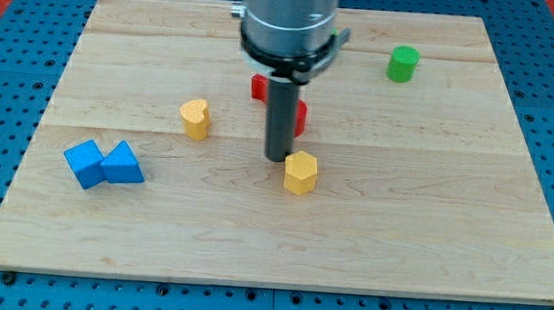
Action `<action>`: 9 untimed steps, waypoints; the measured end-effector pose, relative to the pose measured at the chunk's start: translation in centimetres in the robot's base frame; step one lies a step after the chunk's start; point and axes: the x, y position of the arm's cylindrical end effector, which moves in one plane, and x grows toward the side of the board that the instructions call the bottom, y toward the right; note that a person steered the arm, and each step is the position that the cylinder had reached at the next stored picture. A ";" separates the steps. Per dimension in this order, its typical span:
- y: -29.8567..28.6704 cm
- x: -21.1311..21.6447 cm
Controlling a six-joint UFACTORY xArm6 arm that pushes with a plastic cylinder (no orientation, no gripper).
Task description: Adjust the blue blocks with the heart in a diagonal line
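Two blue blocks sit together at the view's left: a blue cube (84,163) and a blue triangle (122,164), touching. The yellow heart (194,118) stands up and to their right. My tip (277,158) is near the board's middle, just left of and above a yellow hexagon (300,172), and well to the right of the heart and the blue blocks.
Two red blocks lie behind the rod, one (258,86) at its upper left and one (300,118) at its right, both partly hidden. A green cylinder (403,63) stands at the upper right. The wooden board (428,234) lies on a blue pegboard.
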 end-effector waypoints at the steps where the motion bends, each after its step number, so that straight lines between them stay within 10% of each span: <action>1: -3.5 -4.1; 3: -9.7 -7.4; 9: -7.7 6.4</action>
